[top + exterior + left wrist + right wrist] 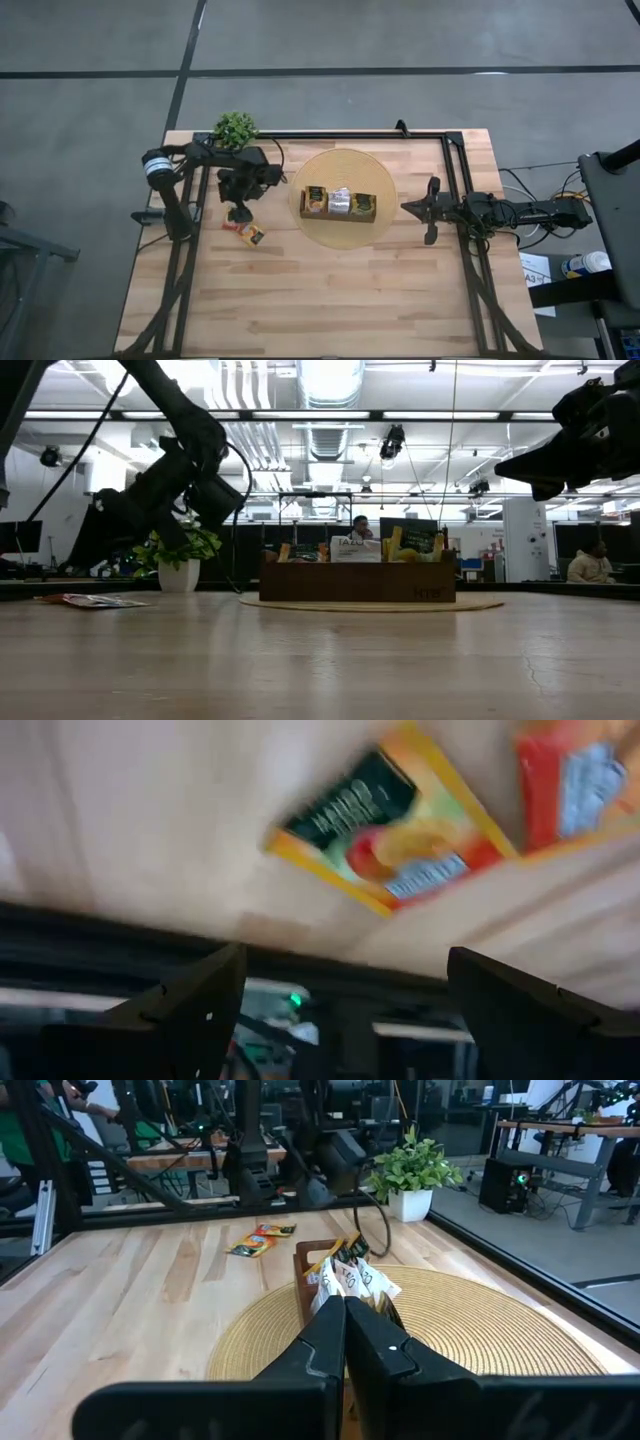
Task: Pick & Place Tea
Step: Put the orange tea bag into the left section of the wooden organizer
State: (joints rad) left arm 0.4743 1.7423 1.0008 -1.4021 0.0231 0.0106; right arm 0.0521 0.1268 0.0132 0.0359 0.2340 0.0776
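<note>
High view: wooden tabletop (pixel 330 290) on grey floor; box (pixel 339 204) on round mat (pixel 345 236), plant (pixel 235 127) at the corner. Left claw (pixel 238 214) open above two sachets (pixel 247 233). Right wrist view: right claw (pixel 345 1315) closed, empty, facing the box

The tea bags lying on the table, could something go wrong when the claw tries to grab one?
Maybe. Two tea sachets lie close together under the open left claw, so it might catch both or push one away. They lie flat on the wooden table, so the fingers could slide over without gripping. The wooden box already looks full, so dropping one in may be tricky.
</note>
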